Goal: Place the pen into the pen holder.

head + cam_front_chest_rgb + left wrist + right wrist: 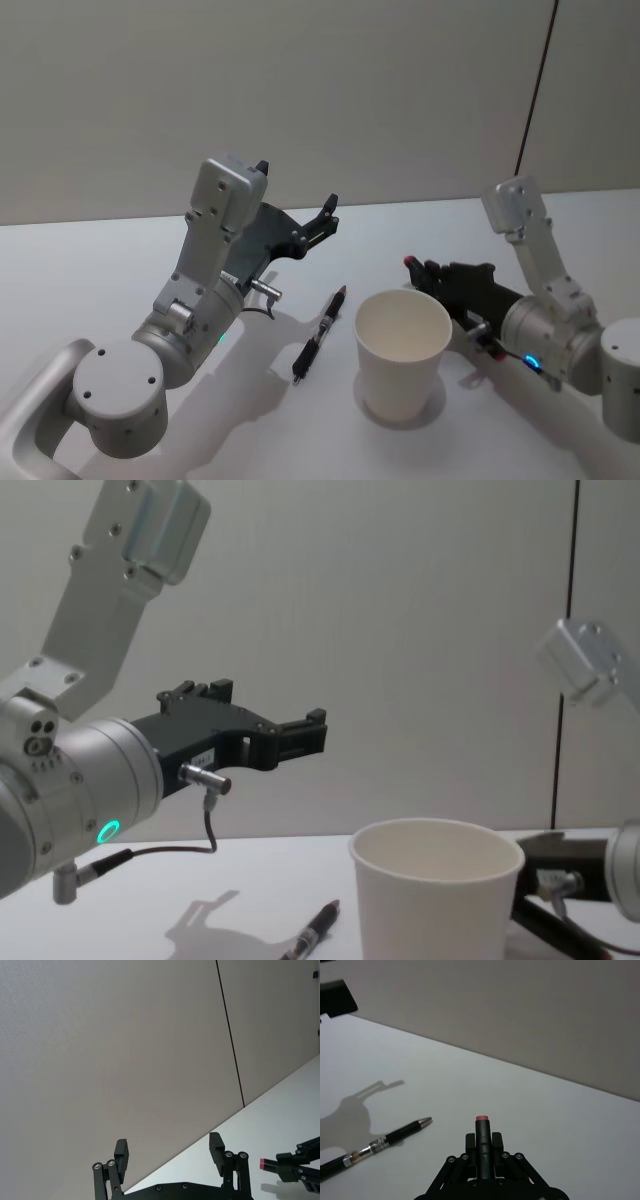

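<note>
Head view: the white paper cup [400, 385] stands upright on the white table [100, 280] in front of me, mouth open and nothing visible inside.

My right pincer [432, 270] sits low over the table, just behind the cup and to its right. It is clenched on a dark pen with a pink end [412, 263]. That pen slants up to its pink end, which points toward the cup's left, near the far rim but not over the mouth. From the right wrist view, my right pincer's fingers [496, 1141] press on either side of the barrel [481, 1132], and the pink end sticks out past them.

A second pen, black with a silver tip [318, 335], lies flat on the table just left of the cup without touching it. Its tip points away from me. It also shows in the right wrist view [380, 1142], and in the chest view [315, 935] it lies left of the cup [440, 900].

My left pincer [297, 188] is raised well above the table, left of the cup and higher than its rim. It is released, its jaws spread wide with nothing between them. The left wrist view shows the gap [169, 1149] against the bare wall [125, 1035].
</note>
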`<state>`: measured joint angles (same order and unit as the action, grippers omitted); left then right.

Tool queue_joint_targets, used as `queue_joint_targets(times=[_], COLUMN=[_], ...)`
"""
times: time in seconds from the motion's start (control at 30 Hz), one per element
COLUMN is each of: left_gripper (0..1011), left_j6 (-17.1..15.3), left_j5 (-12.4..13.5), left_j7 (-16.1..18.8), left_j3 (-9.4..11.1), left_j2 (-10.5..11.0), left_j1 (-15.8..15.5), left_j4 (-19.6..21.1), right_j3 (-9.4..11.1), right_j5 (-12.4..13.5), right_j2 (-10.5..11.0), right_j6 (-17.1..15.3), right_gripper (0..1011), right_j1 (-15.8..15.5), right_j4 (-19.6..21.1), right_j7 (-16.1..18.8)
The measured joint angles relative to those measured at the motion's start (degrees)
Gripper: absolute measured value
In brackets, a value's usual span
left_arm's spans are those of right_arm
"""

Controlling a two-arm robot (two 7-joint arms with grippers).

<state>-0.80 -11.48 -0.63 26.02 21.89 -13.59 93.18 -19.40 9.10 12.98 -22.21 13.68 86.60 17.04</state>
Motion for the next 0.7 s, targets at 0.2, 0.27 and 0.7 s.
queue_joint_targets(times=[0.2,0.27,0.7], left_gripper=[1004,1004,1004], left_j6=[0.00,0.00,0.00], left_j5=[0.00,0.00,0.00], left_j7=[0.00,0.00,0.00], left_j3=[0.00,0.00,0.00], left_j2=[0.00,0.00,0.00], left_j1=[0.00,0.00,0.00], left_j4=[0.00,0.00,0.00], right_j3=[-0.14,-0.17,-0.50], right_j5=[0.17,0.18,-0.36], right_j2=[-0.35,-0.42,-1.23], right_j6=[4.63,6.00,17.28], right_gripper=[175,175,175], right_j1=[-0.13,-0.17,-0.26], right_j4=[0.41,0.55,1.69], right_j7=[-0.77,-1.00,-2.80])
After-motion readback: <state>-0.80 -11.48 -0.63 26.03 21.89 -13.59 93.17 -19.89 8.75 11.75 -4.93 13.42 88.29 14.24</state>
